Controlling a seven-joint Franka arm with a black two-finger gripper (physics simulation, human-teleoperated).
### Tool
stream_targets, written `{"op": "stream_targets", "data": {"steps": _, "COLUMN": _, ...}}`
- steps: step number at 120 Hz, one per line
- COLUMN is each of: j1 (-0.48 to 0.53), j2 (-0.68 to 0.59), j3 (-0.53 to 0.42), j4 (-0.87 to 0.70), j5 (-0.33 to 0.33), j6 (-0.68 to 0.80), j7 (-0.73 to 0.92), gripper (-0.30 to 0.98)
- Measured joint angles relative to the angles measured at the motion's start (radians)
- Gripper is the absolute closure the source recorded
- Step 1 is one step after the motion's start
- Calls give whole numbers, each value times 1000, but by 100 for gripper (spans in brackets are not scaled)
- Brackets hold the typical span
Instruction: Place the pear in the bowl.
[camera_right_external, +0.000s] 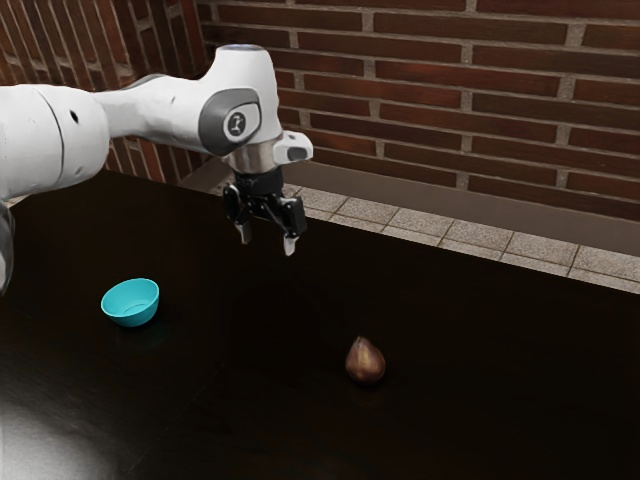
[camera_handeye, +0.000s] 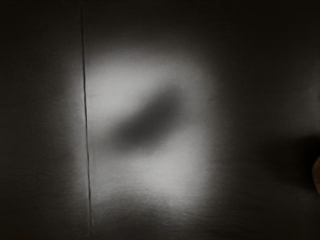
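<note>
Glossy black tabletop fills the foreground, with a pale sheen toward eight o'clock, reading a clock face over the exterior view. Past its far edge run speckled grey floor tiles, a plain band and red brick walls meeting in a corner near eleven. The wrist view adds a thin straight seam and a soft glare with a dark blur across it.

On the tabletop sits the brown pear, its narrow end pointing between eleven and twelve, its long axis running down to between five and six. The turquoise bowl lies well apart from it, between nine and ten. Toward eleven from the pear, the gripper hangs above the tabletop, fingers spread wide, holding nothing; the white arm enters from ten.
</note>
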Motion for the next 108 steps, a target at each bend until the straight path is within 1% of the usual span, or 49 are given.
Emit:
{"op": "stream_targets", "data": {"steps": 14, "j1": -38, "j2": 90, "j3": -2, "j4": 17, "j5": -39, "j6": 76, "j7": -11, "gripper": 1}}
{"op": "stream_targets", "data": {"steps": 22, "j1": -63, "j2": 113, "j3": -1, "j4": 27, "j5": -53, "j6": 113, "j7": -16, "gripper": 1}}
{"op": "stream_targets", "data": {"steps": 29, "j1": -98, "j2": 109, "j3": 2, "j4": 12, "j5": -65, "j6": 152, "j7": -21, "gripper": 1}}
{"op": "stream_targets", "data": {"steps": 44, "j1": -152, "j2": 43, "j3": 7, "j4": -129, "j5": -90, "j6": 241, "j7": -33, "gripper": 1}}
{"op": "stream_targets", "data": {"steps": 52, "j1": -192, "j2": 31, "j3": 11, "j4": -170, "j5": -98, "j6": 286, "j7": -45, "gripper": 1}}
{"op": "stream_targets", "data": {"steps": 75, "j1": -253, "j2": 63, "j3": 11, "j4": -189, "j5": -108, "j6": 376, "j7": -80, "gripper": 1}}
{"op": "stream_targets", "data": {"steps": 92, "j1": -262, "j2": 84, "j3": 11, "j4": -212, "j5": -117, "j6": 411, "j7": -101, "gripper": 1}}
{"op": "stream_targets", "data": {"steps": 108, "j1": -274, "j2": 121, "j3": 11, "j4": -218, "j5": -149, "j6": 429, "j7": -116, "gripper": 1}}
